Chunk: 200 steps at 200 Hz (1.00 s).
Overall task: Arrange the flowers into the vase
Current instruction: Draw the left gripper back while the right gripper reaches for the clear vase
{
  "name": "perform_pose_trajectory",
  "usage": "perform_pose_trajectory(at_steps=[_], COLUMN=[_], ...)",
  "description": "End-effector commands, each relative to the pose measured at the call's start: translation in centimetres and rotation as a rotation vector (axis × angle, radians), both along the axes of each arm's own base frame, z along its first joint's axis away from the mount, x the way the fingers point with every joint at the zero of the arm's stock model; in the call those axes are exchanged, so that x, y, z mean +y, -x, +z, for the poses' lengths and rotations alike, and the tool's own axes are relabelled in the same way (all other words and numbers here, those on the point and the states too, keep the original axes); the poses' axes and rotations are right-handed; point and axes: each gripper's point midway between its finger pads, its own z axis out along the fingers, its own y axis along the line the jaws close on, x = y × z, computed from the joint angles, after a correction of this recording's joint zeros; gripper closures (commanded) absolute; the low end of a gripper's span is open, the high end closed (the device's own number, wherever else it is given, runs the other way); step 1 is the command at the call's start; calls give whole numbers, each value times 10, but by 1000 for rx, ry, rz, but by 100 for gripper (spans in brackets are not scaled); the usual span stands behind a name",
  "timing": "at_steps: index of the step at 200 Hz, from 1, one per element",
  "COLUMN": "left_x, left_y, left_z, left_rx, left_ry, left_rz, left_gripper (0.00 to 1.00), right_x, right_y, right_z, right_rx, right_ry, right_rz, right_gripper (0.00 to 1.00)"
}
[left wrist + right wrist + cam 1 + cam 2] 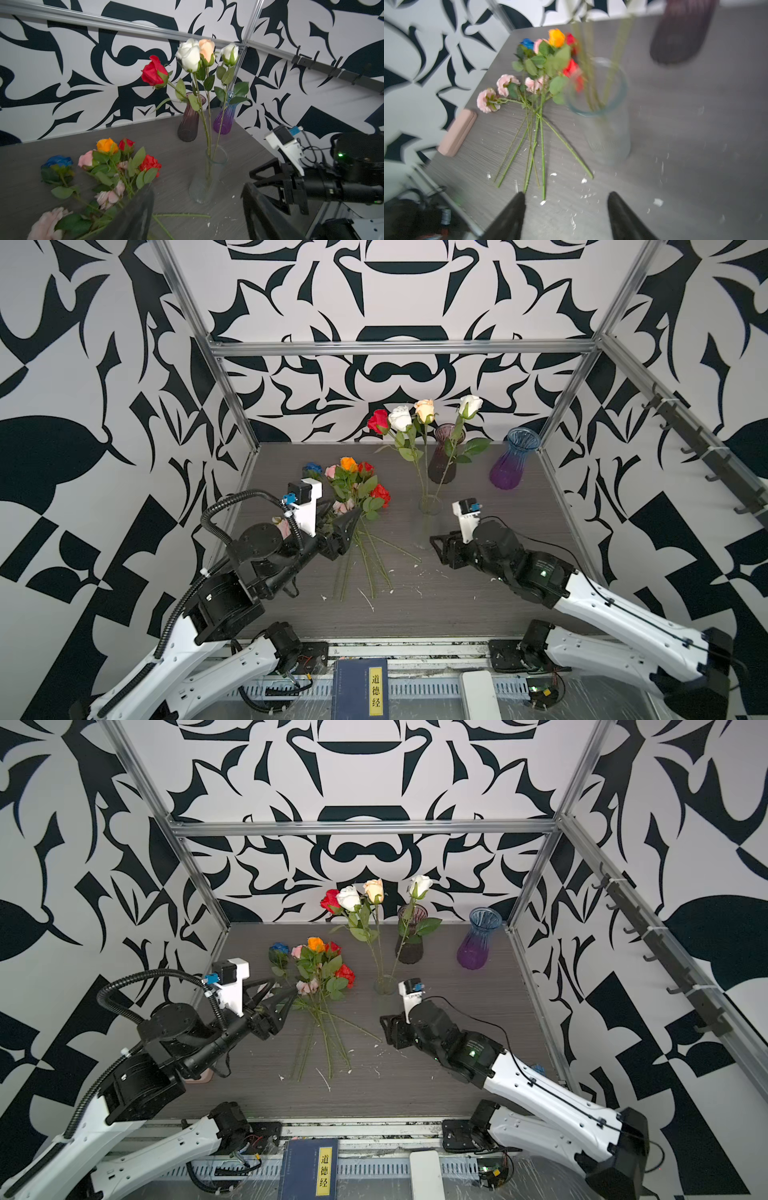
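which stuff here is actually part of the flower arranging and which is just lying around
Part of the job:
loose flowers in a pile
clear vase
four roses already standing in it

Just lying about:
dark vase
blue-purple vase
pink case
book

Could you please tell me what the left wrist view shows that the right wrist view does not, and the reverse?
Only the left wrist view shows the four rose blooms (red, white, peach, white) on the stems standing in the clear vase, and the blue-and-purple vase behind it.

Only the right wrist view shows the pink case at the table's edge.

Both show the clear vase, the loose flowers lying beside it, and the dark vase.
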Motion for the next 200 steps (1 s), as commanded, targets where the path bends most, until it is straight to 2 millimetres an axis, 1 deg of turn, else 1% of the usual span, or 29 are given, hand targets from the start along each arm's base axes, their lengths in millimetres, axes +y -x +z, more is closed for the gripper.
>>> perform_pose_trajectory(at_steps=[1,11,17,24,43,67,83,106,110,135,178,200], left_x=[16,19,20,23,30,35,37,41,41,44,51,53], left_y=[9,14,17,20,28,38,43,48,49,56,62,66], left_z=[-16,-19,-20,-20,-24,-29,-31,-33,-33,-35,-45,-45], left_rx=[58,74,82,91,121,149,160,171,172,173,178,172], left_ry=[-29,-22,-17,-11,-1,3,5,2,1,7,12,22], left_rz=[23,12,7,1,-5,-24,-38,-46,-48,-69,-70,-79], left_gripper=[30,31,31,32,32,32,29,25,24,23,22,22], right_x=[-8,1,3,6,7,11,13,7,11,15,19,10], right_y=[-24,-26,-27,-28,-33,-41,-49,-68,-67,-73,-70,-74], right_z=[31,33,34,35,35,25,18,4,3,1,-6,-6], right_rx=[-179,-188,-189,-189,-166,-130,-94,-61,-57,-152,-289,-401], right_ry=[71,59,66,73,127,191,139,70,51,50,44,5], right_rz=[-80,-54,-47,-42,-51,-50,-41,-59,-32,4,74,14], right_gripper=[14,9,4,1,1,1,1,1,1,0,0,0])
